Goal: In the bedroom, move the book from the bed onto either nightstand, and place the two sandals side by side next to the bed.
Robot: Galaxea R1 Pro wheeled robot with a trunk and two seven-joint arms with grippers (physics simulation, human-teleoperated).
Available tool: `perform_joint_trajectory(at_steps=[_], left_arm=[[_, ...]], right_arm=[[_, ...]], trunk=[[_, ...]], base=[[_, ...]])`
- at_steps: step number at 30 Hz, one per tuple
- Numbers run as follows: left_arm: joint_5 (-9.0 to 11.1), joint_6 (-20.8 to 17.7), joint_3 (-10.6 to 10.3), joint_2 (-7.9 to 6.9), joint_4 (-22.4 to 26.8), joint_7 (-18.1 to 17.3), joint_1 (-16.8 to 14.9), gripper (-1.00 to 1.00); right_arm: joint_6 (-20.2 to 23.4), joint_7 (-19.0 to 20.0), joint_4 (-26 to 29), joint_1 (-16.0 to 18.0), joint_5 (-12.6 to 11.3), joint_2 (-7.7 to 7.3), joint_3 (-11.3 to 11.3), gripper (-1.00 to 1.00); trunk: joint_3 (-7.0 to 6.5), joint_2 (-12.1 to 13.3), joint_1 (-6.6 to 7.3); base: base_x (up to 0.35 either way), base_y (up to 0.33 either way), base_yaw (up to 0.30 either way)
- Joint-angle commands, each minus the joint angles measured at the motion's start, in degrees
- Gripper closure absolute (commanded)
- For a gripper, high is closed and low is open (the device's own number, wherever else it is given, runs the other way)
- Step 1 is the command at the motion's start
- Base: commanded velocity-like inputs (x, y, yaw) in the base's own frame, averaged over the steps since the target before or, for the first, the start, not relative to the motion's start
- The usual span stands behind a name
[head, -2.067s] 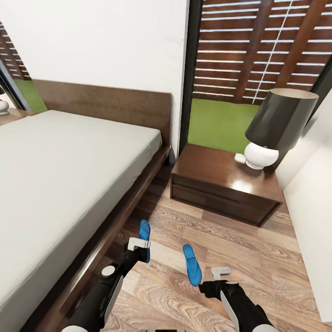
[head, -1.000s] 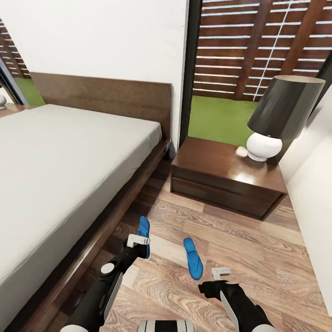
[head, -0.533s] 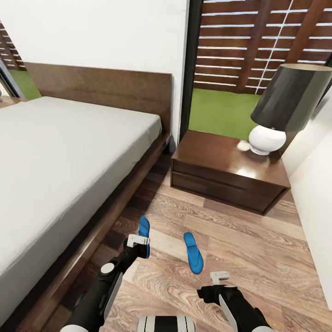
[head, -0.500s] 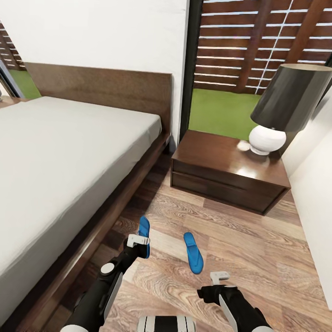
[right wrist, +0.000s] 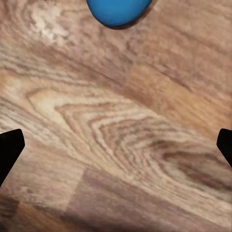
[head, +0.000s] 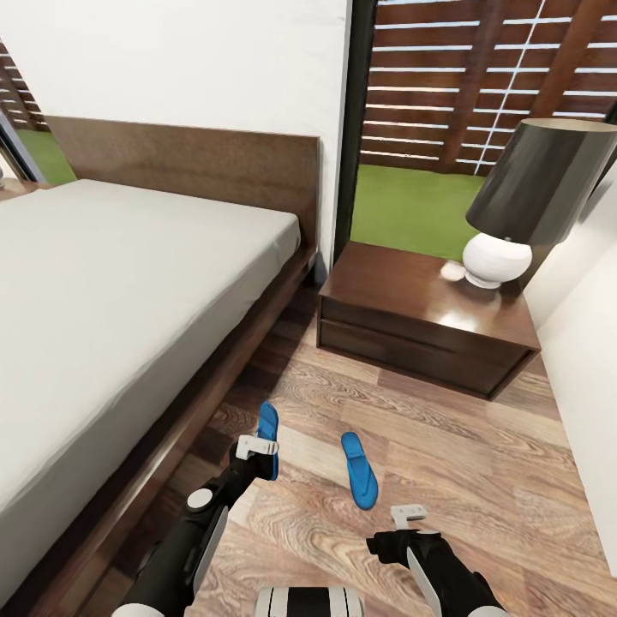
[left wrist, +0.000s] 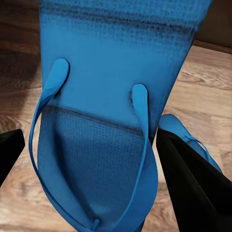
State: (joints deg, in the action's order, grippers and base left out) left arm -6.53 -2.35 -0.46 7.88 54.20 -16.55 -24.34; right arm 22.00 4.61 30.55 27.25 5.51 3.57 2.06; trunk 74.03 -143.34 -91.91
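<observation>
Sandals were the plainest things on the wood-plank floor (head: 480,480). One blue sandal (head: 268,441) sat clenched in the left gripper (head: 257,447) at about 7 o'clock in the head view, close against the dark frame of the bed (head: 257,343); whether it touched the planks could not be told. In the left wrist view the same sandal (left wrist: 108,121) crowded the frame between the black fingers (left wrist: 193,188), its toe end cut off by the picture's edge. The other sandal (head: 359,470) lay flat on the floor near 6 o'clock, apart from the first, and a sliver of it (left wrist: 188,137) peeked past the held one.

The right gripper (head: 410,514) hung over bare planks at about 5 o'clock, just short of the loose sandal, jaws spread wide and holding nothing; its fingertips (right wrist: 9,150) showed merely as dark corners, with the sandal's rounded end (right wrist: 118,10) cropped at the frame's rim.

The nightstand (head: 420,330) stood at 3 o'clock beside the headboard, carrying a lamp (head: 523,206) with a dark shade and white base; a small pale thing beside the base was too blurred to name. The mattress ran off the frame at 9 o'clock, so much of the bed was unseen
</observation>
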Motion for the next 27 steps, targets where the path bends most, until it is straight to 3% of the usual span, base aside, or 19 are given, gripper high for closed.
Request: perform_joint_trajectory(at_steps=[1, 9, 16, 27], left_arm=[[-0.59, -0.23, 0.11, 0.03, 0.12, -0.24, -0.01, 1.00], [-0.59, -0.30, 0.11, 0.03, 0.12, -0.23, -0.01, 1.00], [-0.59, -0.29, 0.11, 0.03, 0.12, -0.24, -0.01, 1.00], [-0.59, -0.28, 0.11, 0.03, 0.12, -0.24, -0.01, 1.00]], right_arm=[[0.33, 0.39, 0.12, 0.00, 0.60, 0.03, 0.22, -1.00], [0.33, 0.40, 0.12, 0.00, 0.63, 0.03, 0.22, -1.00], [0.33, 0.40, 0.12, 0.00, 0.64, 0.03, 0.25, -1.00], [0.33, 0.40, 0.13, 0.00, 0.64, 0.03, 0.23, -1.00]], trunk=[[0.04, -0.02, 0.01], [0.04, -0.02, 0.01], [0.04, -0.02, 0.01], [0.04, -0.02, 0.01]], base=[[0.086, 0.000, 0.000], [0.258, 0.000, 0.000], [0.053, 0.000, 0.000], [0.214, 0.000, 0.000]])
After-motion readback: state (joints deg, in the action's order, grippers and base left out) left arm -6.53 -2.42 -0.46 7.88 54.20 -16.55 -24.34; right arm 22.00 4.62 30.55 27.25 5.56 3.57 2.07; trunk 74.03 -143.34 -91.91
